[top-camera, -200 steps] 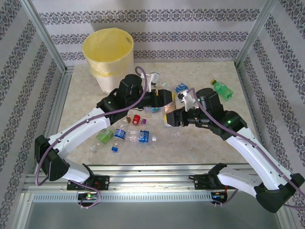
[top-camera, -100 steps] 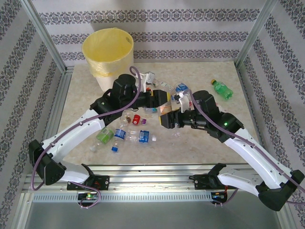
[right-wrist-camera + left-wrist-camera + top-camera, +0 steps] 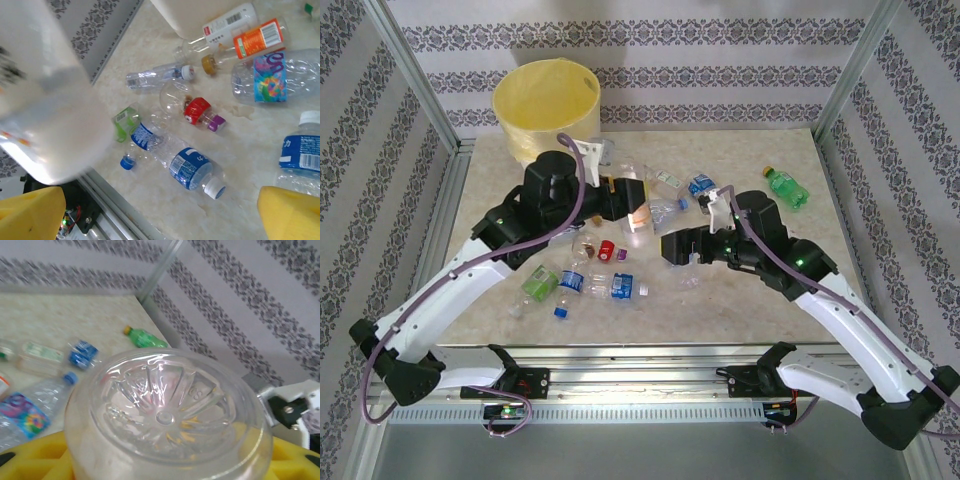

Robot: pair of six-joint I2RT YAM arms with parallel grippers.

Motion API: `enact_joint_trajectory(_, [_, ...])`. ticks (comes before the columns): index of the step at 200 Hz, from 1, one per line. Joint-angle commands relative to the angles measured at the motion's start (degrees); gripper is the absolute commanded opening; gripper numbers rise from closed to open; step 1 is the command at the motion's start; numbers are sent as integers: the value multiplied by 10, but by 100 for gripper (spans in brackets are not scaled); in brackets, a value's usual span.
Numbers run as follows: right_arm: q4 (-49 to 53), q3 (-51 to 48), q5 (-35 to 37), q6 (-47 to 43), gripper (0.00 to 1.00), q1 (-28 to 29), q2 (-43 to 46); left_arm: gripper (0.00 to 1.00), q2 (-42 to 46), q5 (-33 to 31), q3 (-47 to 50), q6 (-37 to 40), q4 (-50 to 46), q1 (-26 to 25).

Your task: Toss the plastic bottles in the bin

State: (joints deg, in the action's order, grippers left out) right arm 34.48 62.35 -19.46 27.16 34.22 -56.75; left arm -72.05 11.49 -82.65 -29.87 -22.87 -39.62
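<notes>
At the far left corner of the table (image 3: 760,300) stands one bin (image 3: 510,125), upright with its yellow liner open, judged within reach of the left arm rather than the right. Of the two grippers, the left gripper (image 3: 625,205) is clamped on one clear bottle (image 3: 167,420), lifted off the table just short of the bin, base toward the wrist camera, presumably for carrying over the rim. The right gripper (image 3: 672,247) hangs nearby with jaws wide apart and nothing between its pads (image 3: 30,212), leaving that load to the left arm. Loose bottles (image 3: 625,288) lie scattered mid-table: roughly thirteen, arms hiding some. Two are green, one far right (image 3: 787,187), one near left (image 3: 538,285).
</notes>
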Motion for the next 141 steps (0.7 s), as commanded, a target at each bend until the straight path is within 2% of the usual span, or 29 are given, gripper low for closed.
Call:
enact_joint_trajectory(1, [29, 0, -40, 0, 98, -21, -22, 13, 19, -105, -33, 73, -49, 8])
enact_joint_trajectory(20, [35, 7, -58, -18, 98, -28, -46, 13, 29, -136, -43, 107, -67, 22])
enact_joint_trajectory(51, [53, 41, -71, -30, 98, -31, -96, 12, 48, -125, -70, 137, -89, 85])
enact_joint_trajectory(78, [41, 48, -48, -7, 98, -32, -112, 11, 52, -110, -98, 175, -106, 132])
enact_joint_trajectory(115, [42, 41, -33, -4, 98, -32, -111, 10, 38, -109, -126, 226, -106, 153])
enact_joint_trajectory(141, [60, 41, -18, -20, 98, -32, -112, 10, 15, -134, -165, 261, -104, 159])
